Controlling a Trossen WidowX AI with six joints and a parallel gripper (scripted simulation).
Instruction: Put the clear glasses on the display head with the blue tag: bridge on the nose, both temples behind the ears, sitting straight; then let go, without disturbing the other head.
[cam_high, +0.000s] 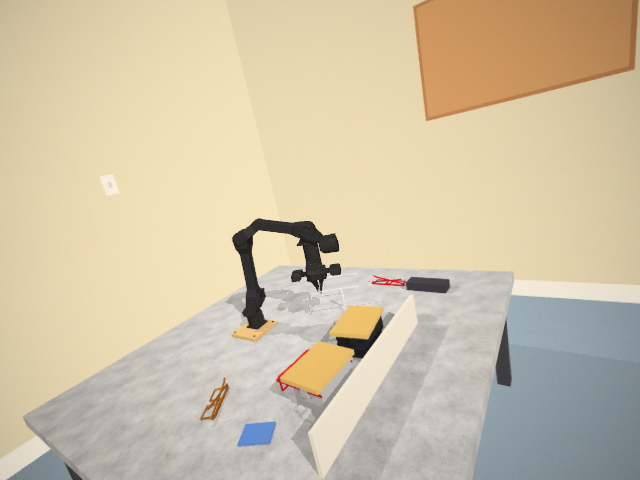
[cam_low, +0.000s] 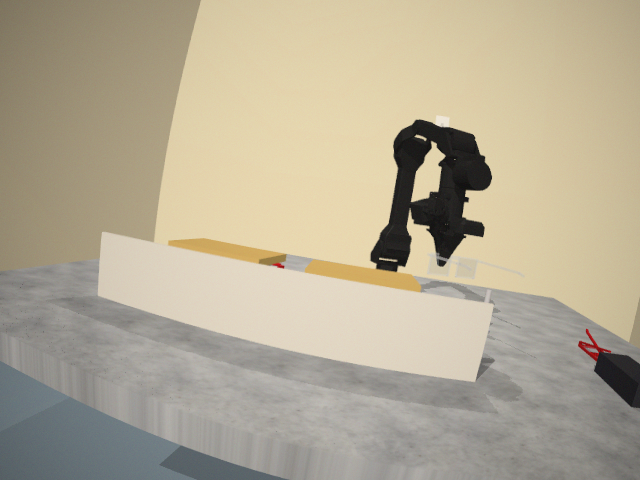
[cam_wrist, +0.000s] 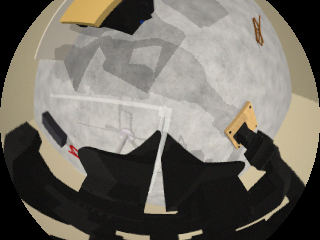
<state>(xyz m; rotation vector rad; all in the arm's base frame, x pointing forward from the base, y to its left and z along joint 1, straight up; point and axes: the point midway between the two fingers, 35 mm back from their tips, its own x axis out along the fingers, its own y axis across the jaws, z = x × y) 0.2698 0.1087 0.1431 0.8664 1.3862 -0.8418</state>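
Carrying looked like the step in hand: the gripper (cam_high: 319, 290) (cam_low: 440, 263) (cam_wrist: 160, 134) pointed down with its jaws clenched on the clear glasses (cam_high: 338, 290) (cam_low: 464, 268) (cam_wrist: 110, 102). The frame hung at the fingertips, raised off the table (cam_high: 155, 372) (cam_low: 258, 408) (cam_wrist: 200, 55), with a temple reaching out from the jaws. Gripping the front probably served to leave both temples free to pass the sides of a head; exactly where the pads met the frame could not be told.

Beside the jaws and lower stood the black head (cam_high: 356, 346) (cam_wrist: 136, 16). A small blue spot showed on it in the wrist view, so it was likely the one meant. The board above it presumably ruled out a drop from overhead, which called for bringing the glasses in from the face side, temples leading.

Farther from the jaws, past that target, the grey head (cam_high: 338, 381) already wore red glasses (cam_high: 293, 364) (cam_low: 279, 266); a wide swing could have knocked them. The bridge was not yet on the nose, so the hold needed to last until both temples sat behind the ears. A thin frame might well have pivoted between the fingers if it brushed the board.
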